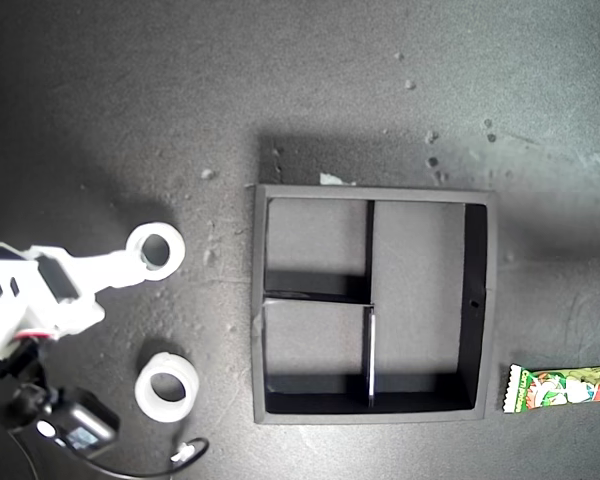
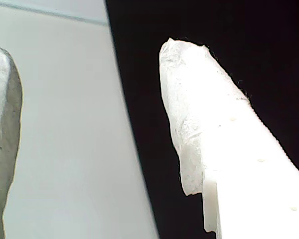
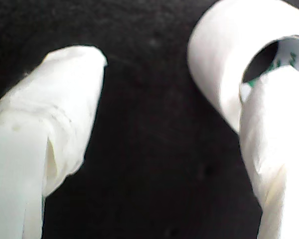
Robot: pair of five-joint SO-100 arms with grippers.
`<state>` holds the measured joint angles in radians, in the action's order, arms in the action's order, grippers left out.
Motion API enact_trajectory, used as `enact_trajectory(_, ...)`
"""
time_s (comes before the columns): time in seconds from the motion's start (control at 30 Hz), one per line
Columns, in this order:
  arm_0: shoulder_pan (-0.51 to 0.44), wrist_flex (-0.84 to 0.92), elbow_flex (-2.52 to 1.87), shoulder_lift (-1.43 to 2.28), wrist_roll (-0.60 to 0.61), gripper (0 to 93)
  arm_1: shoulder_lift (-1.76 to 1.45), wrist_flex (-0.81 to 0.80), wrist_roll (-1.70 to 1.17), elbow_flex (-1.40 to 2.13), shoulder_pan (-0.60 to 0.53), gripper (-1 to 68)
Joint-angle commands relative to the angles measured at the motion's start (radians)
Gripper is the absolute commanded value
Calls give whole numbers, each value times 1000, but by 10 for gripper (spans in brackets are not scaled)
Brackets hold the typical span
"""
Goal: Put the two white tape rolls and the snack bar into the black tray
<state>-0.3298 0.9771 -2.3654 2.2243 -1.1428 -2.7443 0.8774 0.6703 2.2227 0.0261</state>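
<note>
The black tray lies mid-mat, and all its compartments show bare. One white tape roll lies flat toward the exterior view's left. My second gripper reaches it from that side. Up close my second gripper is open, with one fingertip over the hole of that roll and the other finger well apart from it. The other tape roll lies nearer the bottom of the exterior view. The snack bar lies at the exterior view's lower right, outside the tray. My first gripper is open and holds nothing.
A black camera module and its cable hang off the arm at the exterior view's lower left. The dark mat has pale specks. The first wrist view shows the mat's edge against a pale surface.
</note>
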Motion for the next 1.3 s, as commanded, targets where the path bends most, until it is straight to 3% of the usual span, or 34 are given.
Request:
enact_trajectory(0.0,18,-37,57,-32,17,214,242,61,-5,-302,-72,208)
enact_trajectory(0.27,37,-57,64,-80,26,214,808,434,163,-744,-238,249)
enact_trajectory(0.57,74,-66,126,-244,14,219,821,522,307,-661,-394,259)
enact_trajectory(0.83,147,-63,222,-459,-9,173,821,499,661,-500,-578,320)
enact_trajectory(1.07,176,-31,353,-680,-11,98,821,396,1023,-410,-738,319)
enact_trajectory(1.27,202,-28,376,-684,-29,25,805,206,1250,-250,-821,324)
